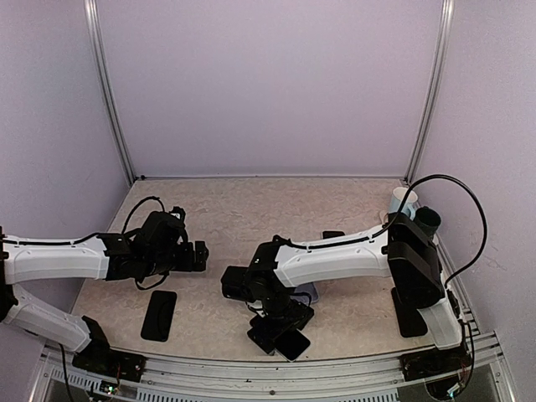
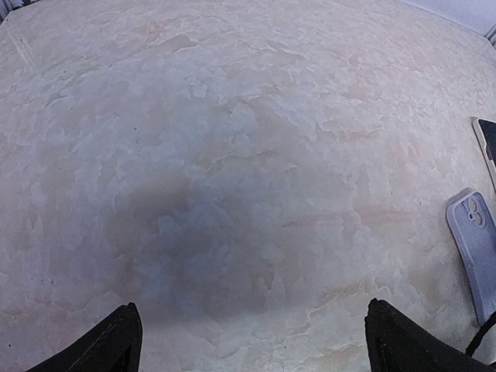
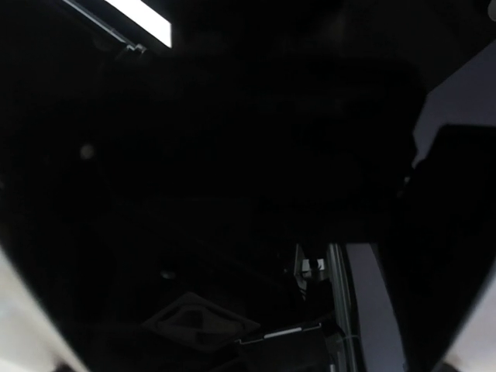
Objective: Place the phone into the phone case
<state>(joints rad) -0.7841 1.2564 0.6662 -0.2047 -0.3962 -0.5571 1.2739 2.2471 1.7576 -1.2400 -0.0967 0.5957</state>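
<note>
Phone (image 1: pixel 295 345): lies flat on the table (image 1: pixel 251 209) close to the near edge, directly under and touching the tip of the right gripper (image 1: pixel 280 331). In the right wrist view its glossy black face fills almost the whole frame and mirrors a strip light, so the camera sits very near the screen. That gripper's jaws are lost against the dark; whether it is released or gripping cannot be told.

Phone case (image 1: pixel 308 293): just behind the right gripper, partly hidden under the right arm's forearm. In the left wrist view it shows at the right edge (image 2: pixel 474 248). It is a lavender, matte shell with rounded corners and a camera cut-out, lying flat. It is apart from the phone.

Left gripper (image 1: pixel 201 255): released, with black wedge-shaped fingers (image 2: pixel 116 345) spread wide over bare table and nothing between them. It is well to the left of both the phone and the case.

A dark slab (image 1: pixel 159 314), flat and rectangular, lies near the left arm's base.

Table surface: beige, marbled and matte. A pale cup (image 1: pixel 402 199) stands in the far right corner.

Poses: the left arm reaches right and is roughly level. The right arm rises from its base, folds at the elbow, runs left across the table, and turns its wrist down toward the near edge.
</note>
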